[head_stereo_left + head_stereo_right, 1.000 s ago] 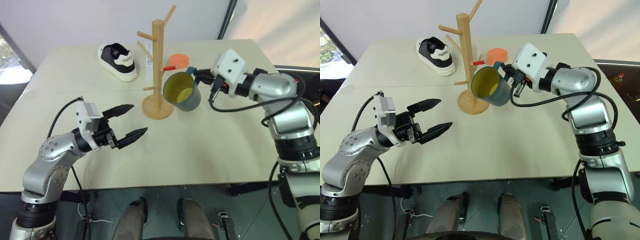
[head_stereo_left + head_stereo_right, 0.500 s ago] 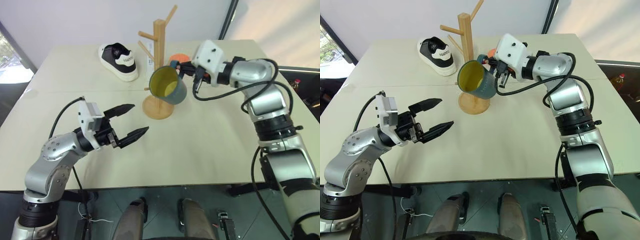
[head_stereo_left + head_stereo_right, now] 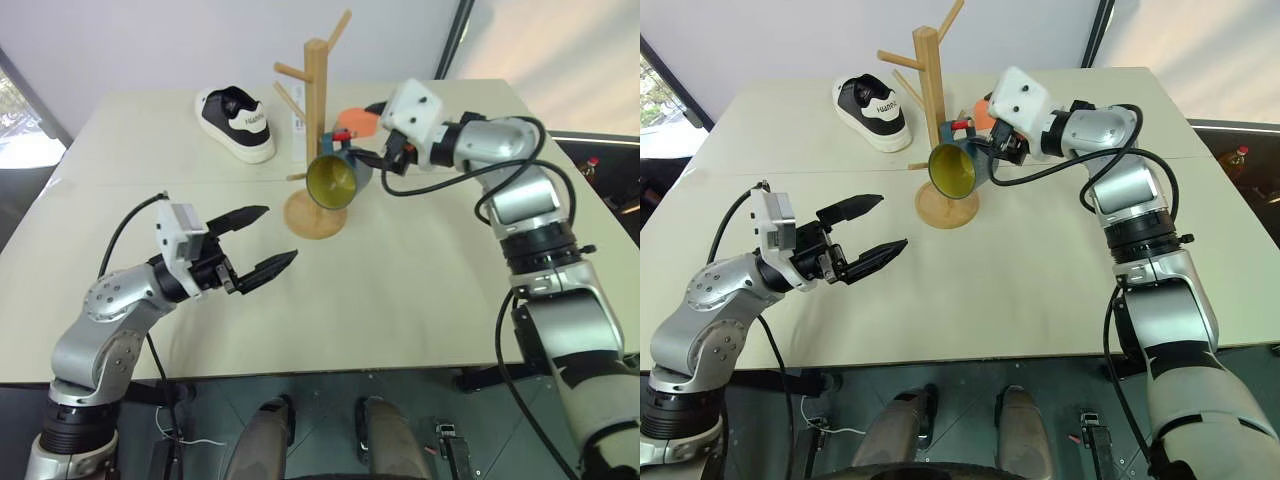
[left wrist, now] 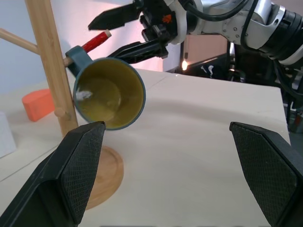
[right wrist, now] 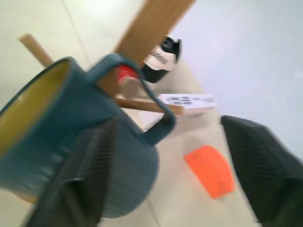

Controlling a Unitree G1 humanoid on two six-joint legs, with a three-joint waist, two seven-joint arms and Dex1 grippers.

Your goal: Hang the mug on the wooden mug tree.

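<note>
Mug point(image 3: 337, 178) hangs by its handle on a peg of the mug tree point(image 3: 317, 150) at mid-worktop point(image 3: 420, 290).
A shoe point(image 3: 236, 122) lies behind and left of the tree, a card point(image 3: 299, 135) between them; the right end effector point(image 3: 372, 158) sits just right of the mug, the left end effector point(image 3: 258, 242) nearer, to the left.

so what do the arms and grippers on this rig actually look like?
Both arms are silver-grey metal segments with black joint rings and loose black cables looping alongside. Each wrist carries a white boxy camera housing. The left gripper and right gripper each have two black tapered fingers; the left gripper's pads are wide, with a fine cross-hatched texture. A small orange mark sits on the right gripper's black body.
</note>
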